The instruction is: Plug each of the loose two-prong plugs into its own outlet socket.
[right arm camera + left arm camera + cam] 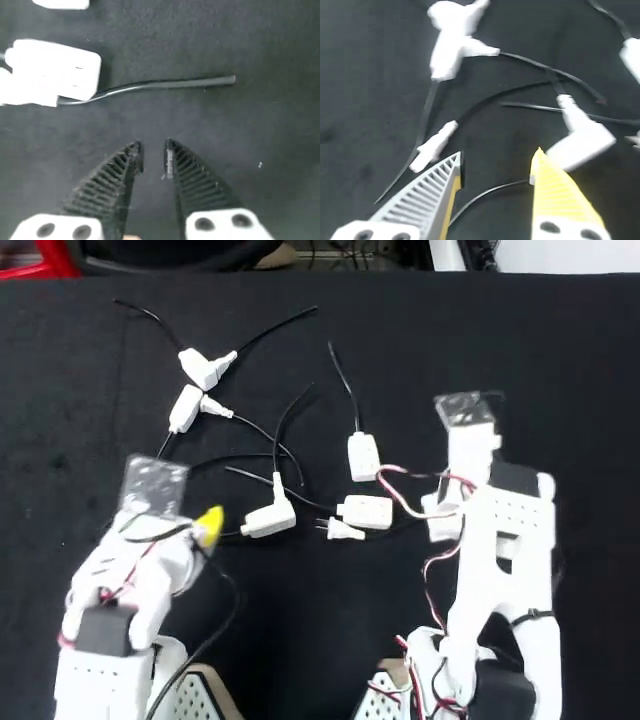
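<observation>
Plug (582,137) just beside left end effector (497,153)

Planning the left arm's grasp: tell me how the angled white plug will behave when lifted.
The angled white plug looks small and rigid, so probably light. Its thin black cord curves loosely, so it will likely flop and drag behind.
</observation>
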### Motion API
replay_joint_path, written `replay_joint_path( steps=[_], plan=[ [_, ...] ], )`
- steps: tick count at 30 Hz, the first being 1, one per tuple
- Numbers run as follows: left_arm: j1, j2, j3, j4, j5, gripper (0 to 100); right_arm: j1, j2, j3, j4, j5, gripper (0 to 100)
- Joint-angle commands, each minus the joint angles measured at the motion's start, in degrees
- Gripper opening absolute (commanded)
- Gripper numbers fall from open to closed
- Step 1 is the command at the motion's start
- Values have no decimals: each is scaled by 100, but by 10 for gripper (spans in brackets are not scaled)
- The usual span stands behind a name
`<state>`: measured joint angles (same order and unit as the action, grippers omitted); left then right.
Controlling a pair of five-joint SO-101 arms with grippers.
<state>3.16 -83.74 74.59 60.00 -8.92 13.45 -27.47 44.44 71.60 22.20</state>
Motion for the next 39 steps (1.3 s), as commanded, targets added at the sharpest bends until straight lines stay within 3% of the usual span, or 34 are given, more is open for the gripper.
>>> replay_joint_path(
  steps=[1,8,11,18,23,29,39],
  plan=[
    [831,1125,-532,-791,343,228,141,-13,752,-1266,615,74],
    [1895,2681,-1165,-2453,1574,228,782,-13,1226,-2092,229,74],
    [1930,3895,-2123,-2514,2804,228,1160,-4,1226,-2242,-62,74],
    [2510,7007,-4057,-2514,4264,228,1275,22,1253,-2259,-141,74],
    [2888,8492,-5165,-2523,4703,228,1723,-22,1200,-2251,-193,74],
    [3002,9538,-6114,-2523,5802,228,2303,-22,1182,-2251,-211,74],
    [2800,10488,-7389,-2514,5855,228,2514,-22,1235,-2338,-202,74]
  ],
)
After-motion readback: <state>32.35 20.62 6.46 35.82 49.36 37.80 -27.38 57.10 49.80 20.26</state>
